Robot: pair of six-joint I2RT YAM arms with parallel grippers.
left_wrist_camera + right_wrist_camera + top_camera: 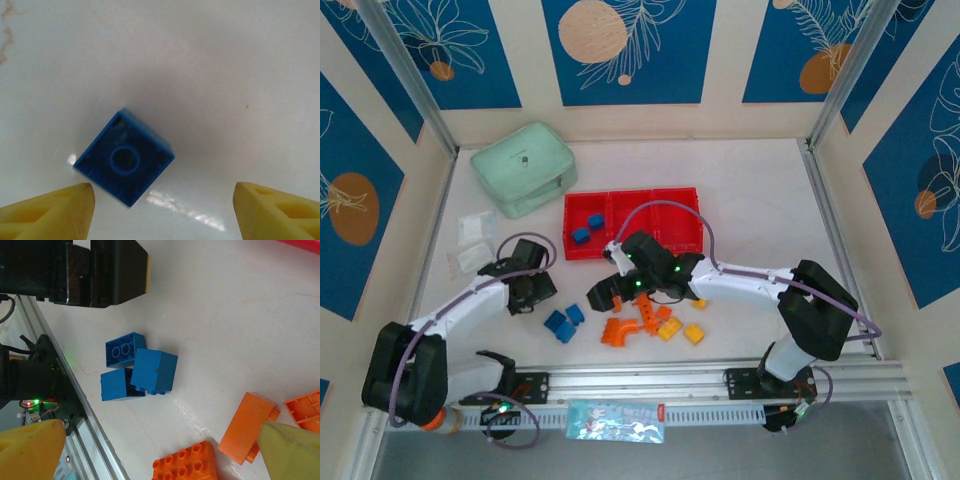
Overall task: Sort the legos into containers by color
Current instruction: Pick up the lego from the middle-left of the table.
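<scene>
Pickup of a blue lego (124, 159) looks to be our step: the left hand (162, 212) hangs open above it, toward the near left of the table (750, 200). Next we lower, close, and carry it to the left compartment of the containers (635, 228), where two blue pieces (588, 228) lie. Our right hand (162, 450) is open too.

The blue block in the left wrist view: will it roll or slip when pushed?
Probably it slides, not rolls: the blue block has flat square sides. Its hollow underside faces up, so it is likely light and stiff. On the glossy table it may skid or turn if one fingertip touches first.
</scene>
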